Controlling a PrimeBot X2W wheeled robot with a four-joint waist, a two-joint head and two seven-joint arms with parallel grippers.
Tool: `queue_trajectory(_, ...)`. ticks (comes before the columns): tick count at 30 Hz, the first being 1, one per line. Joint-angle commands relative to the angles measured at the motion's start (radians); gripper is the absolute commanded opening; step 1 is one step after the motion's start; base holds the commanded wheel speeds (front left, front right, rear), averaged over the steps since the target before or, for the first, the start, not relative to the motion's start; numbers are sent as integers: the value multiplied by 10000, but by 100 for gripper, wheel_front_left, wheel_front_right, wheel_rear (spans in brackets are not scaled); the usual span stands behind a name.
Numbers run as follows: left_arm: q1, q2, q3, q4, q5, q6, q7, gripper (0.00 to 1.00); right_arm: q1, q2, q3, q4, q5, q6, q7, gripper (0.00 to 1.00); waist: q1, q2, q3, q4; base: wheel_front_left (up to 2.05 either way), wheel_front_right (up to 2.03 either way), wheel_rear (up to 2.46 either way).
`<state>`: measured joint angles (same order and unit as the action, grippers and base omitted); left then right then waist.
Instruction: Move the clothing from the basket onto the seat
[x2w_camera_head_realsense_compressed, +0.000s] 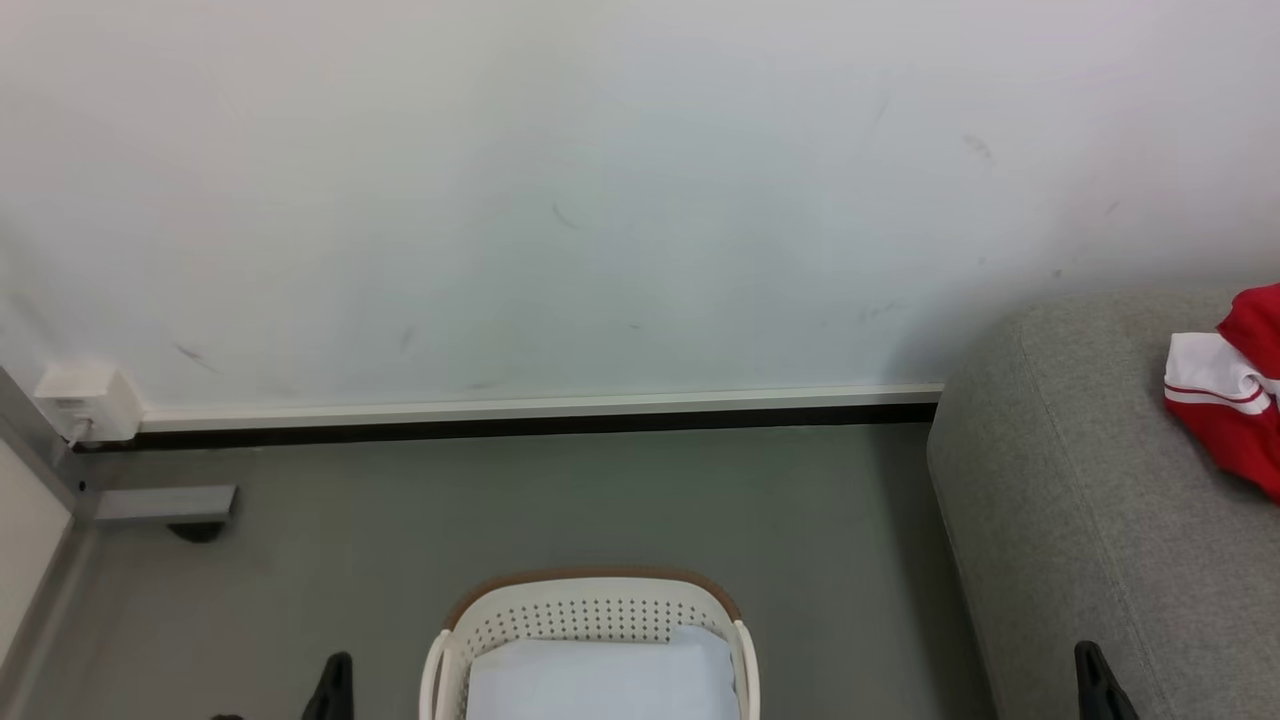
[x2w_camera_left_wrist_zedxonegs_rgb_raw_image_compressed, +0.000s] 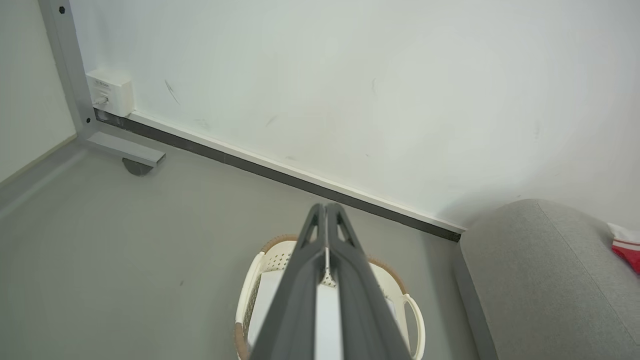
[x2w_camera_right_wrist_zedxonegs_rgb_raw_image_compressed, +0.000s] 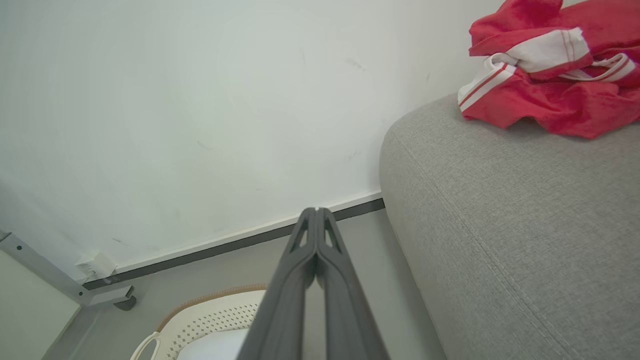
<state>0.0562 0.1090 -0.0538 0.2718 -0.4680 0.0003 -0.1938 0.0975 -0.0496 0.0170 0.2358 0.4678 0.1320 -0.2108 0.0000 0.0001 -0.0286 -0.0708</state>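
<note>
Dark tips of the left jaws and the right jaws rise from the bottom edge of the head view, one on each side of the basket (x2w_camera_head_realsense_compressed: 590, 608). Whether they are pressed together cannot be told from here. Inside the basket lies a pale sheet (x2w_camera_head_realsense_compressed: 600, 682), and no red is seen there. The clothing (x2w_camera_head_realsense_compressed: 1232, 395) lies on the seat (x2w_camera_head_realsense_compressed: 1080, 500), at the right edge of the view.

From the left wrist, the left jaws are pressed together and pinch nothing. They point over the basket and the sheet.

From the right wrist, the right jaws are also pressed together and empty, beside the seat's rounded end. The clothing is bunched near this end.

The task looks almost finished. One danger is that the jaws take the sheet by mistake. Also, an arm brushing the seat could drag the clothing off.
</note>
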Motion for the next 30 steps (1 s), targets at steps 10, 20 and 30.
queue_trajectory(10,-473,-43,305,-201,-1847,-215,455,0,-569,-147,-153,-91,1925,-5,426,0,0,-1,29,65,0,0,0)
queue_trajectory(20,-661,-123,507,-219,-3260,-379,842,0,-793,-185,-254,-73,3394,-6,788,0,0,-1,58,128,0,0,0)
queue_trajectory(30,-824,-188,696,-234,-4530,-532,1191,0,-1000,-208,-360,-55,4695,-8,1115,0,0,-1,86,192,0,0,0)
